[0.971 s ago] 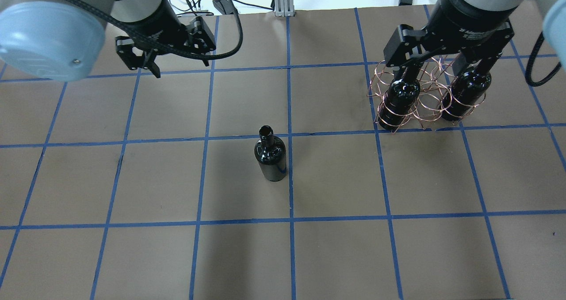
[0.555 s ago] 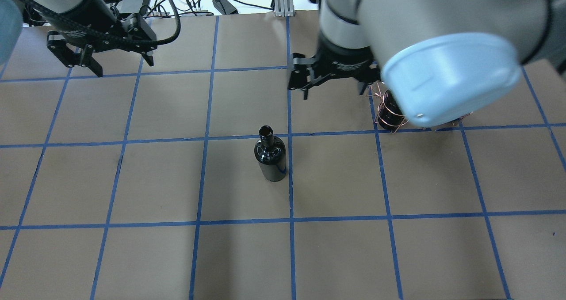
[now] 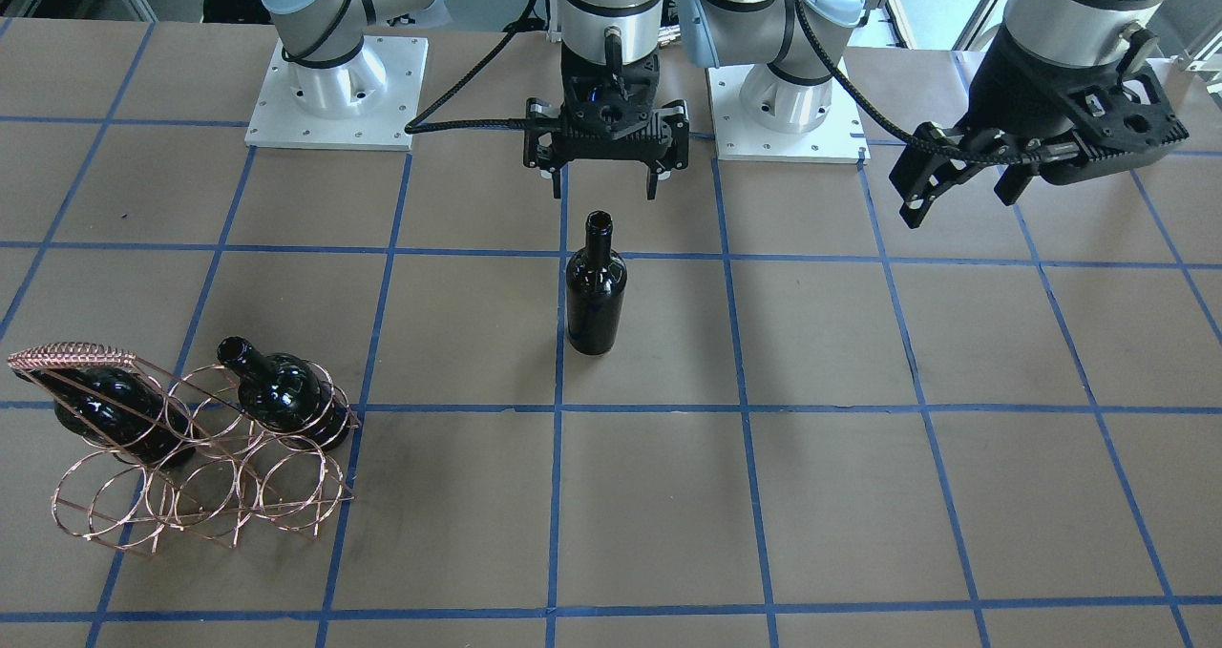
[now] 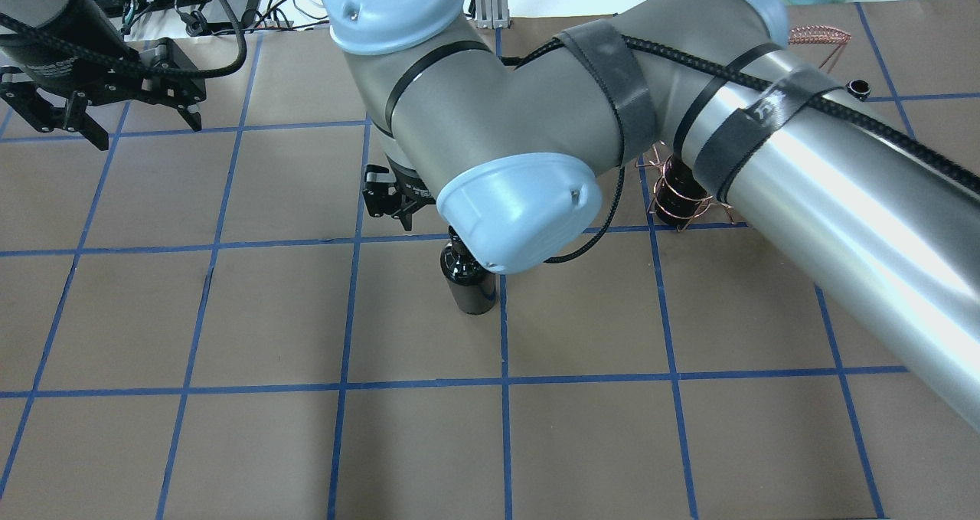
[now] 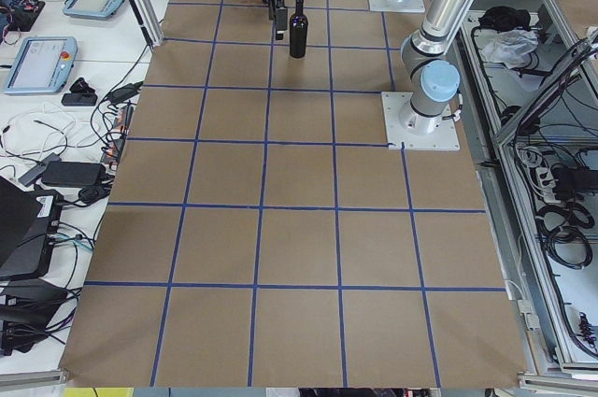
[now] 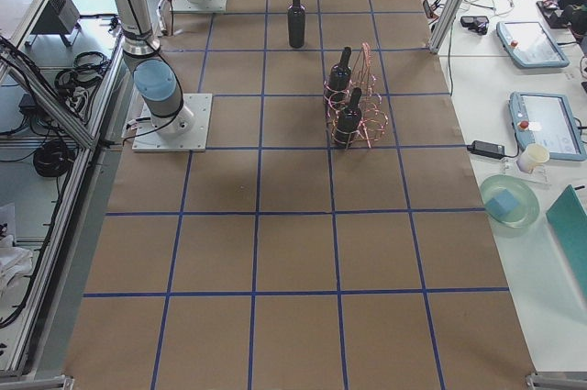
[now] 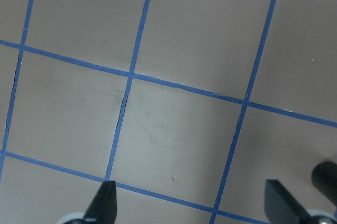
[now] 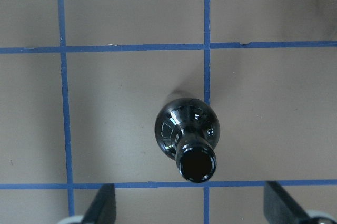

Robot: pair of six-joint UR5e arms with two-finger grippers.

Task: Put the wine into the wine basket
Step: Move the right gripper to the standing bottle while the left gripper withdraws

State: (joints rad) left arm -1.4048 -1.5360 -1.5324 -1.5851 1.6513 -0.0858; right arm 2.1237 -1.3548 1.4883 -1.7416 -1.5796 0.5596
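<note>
Gridded table | right tool apart, above wine | left tool apart, raised

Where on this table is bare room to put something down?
Bare: the operators'-side squares beside the wine basket, and the squares between the wine and the left gripper. Crowded: the wine basket's corner, and around the wine, where the right gripper hangs open.

Brown surface, blue tape grid.
Off it: green plate bearing a blue block, paper cup nearby.
</note>
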